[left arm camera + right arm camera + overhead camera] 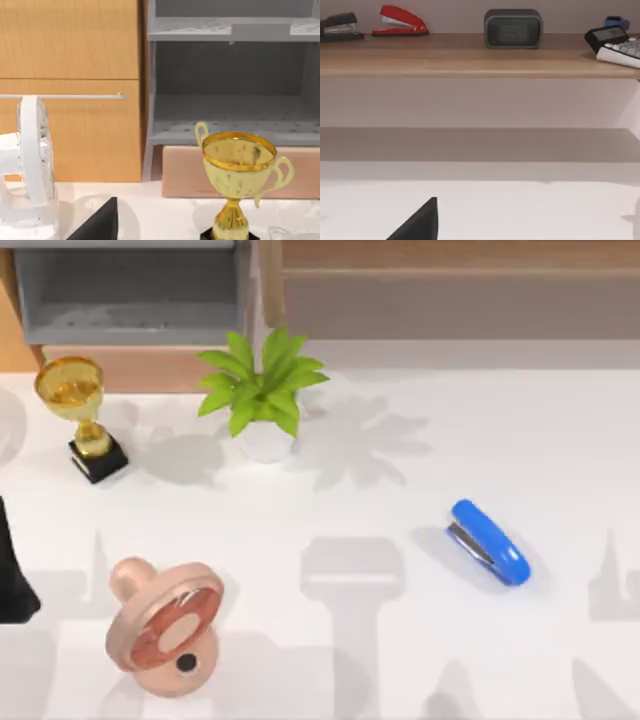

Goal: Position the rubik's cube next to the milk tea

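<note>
White table (400,660), top view, logged near to far. Nearest, toward the left side: a pink round object (165,625) with a red ring face and a knob at its upper left, standing upright. A black part of the left arm (12,570) sat at the table's left edge, level with that object.

Mid-table, right of centre: blue stapler (488,542), long axis diagonal, from upper left to lower right. Farther back on the left: gold trophy (85,420) upright on a black base. A green potted plant (262,390) in a white pot stood to its right, well apart from it. Behind these were a grey shelf unit (130,290) and a long wooden shelf (450,280).

Left wrist view: a black wedge of the left gripper (100,225) was nearest, then a white fan (30,160) and the trophy, then a wood cabinet (70,90) beside the grey shelf unit.

Right wrist view: a black wedge of the right gripper (420,222) over bare table. Beyond it the wooden shelf carried a black stapler (339,25), a red stapler (400,21), a dark speaker (513,28) and a keyboard (622,50).

Pincer state, both arms: cannot tell. Position, heading and long axis of the rubik's cube: cannot tell from these views
</note>
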